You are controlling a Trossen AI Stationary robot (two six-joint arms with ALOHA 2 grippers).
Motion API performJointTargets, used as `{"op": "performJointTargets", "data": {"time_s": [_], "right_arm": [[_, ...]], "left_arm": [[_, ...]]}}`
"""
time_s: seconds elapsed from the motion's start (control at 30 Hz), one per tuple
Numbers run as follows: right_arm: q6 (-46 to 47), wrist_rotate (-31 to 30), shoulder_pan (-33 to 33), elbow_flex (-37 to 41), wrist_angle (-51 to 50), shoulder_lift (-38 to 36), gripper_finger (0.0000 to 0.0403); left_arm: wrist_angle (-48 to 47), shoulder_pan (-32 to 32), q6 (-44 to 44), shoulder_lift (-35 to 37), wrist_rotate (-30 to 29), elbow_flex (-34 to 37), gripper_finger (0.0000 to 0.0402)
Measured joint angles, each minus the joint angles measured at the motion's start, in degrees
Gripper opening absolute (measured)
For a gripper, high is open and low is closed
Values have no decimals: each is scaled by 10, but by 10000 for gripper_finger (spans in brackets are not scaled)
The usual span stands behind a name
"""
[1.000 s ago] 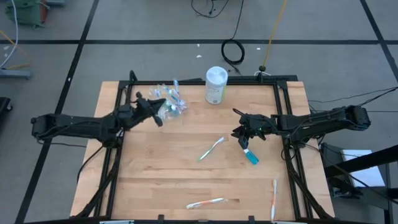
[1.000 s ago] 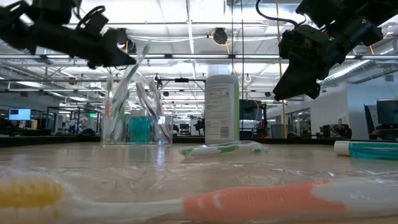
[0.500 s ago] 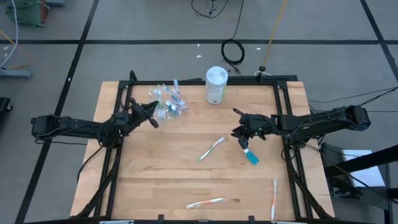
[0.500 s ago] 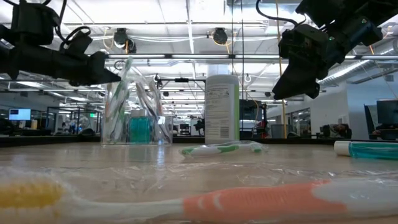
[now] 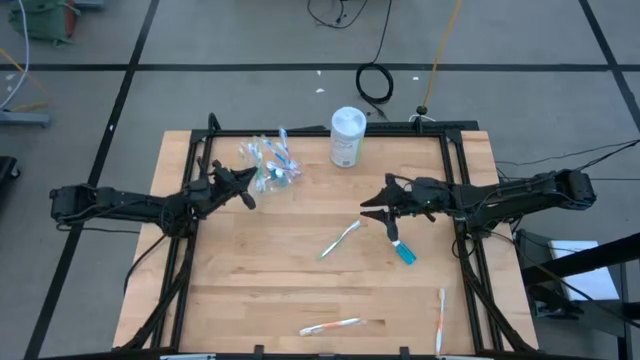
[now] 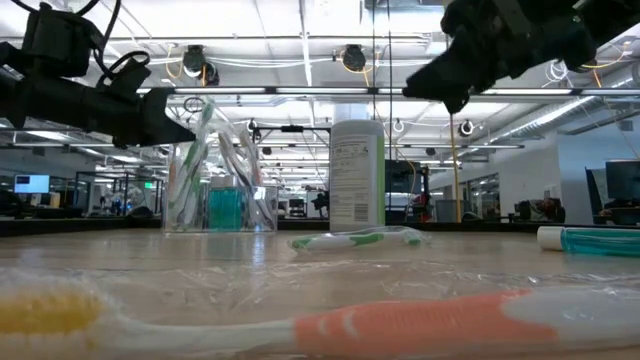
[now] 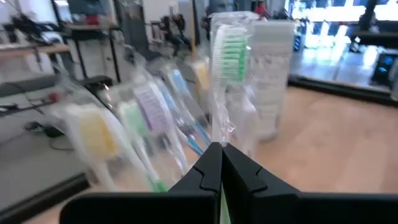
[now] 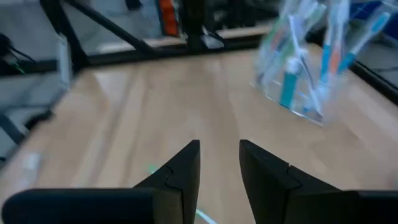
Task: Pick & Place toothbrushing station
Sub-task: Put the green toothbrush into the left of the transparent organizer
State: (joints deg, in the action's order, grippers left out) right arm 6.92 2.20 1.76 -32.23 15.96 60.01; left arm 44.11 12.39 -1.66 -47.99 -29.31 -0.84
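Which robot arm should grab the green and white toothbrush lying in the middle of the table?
Probably the right: its open, empty tool hovers right beside the green-and-white plastic toothbrush. The left tool is closed, far away by the clear plastic cup.

The pale wooden surface [image 5: 280, 280] carries a clear cup [image 5: 270, 168] of toothbrushes at upper left, a white canister [image 5: 346, 137] at upper centre, a green toothbrush [image 5: 341, 238] mid-frame, a teal tube [image 5: 403, 252] right of it, and two orange toothbrushes [image 5: 331, 326] along the bottom.
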Motion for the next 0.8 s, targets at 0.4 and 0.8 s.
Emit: {"op": "performJointTargets", "data": {"time_s": [0.4,0.8], "right_arm": [[-36,-81,13,0,86,3,102],[-97,-80,13,0,97,7,102]], "left_arm": [[-65,0,-12,-4,-38,0,4],[-100,0,31,-4,-31,-1,6]]}}
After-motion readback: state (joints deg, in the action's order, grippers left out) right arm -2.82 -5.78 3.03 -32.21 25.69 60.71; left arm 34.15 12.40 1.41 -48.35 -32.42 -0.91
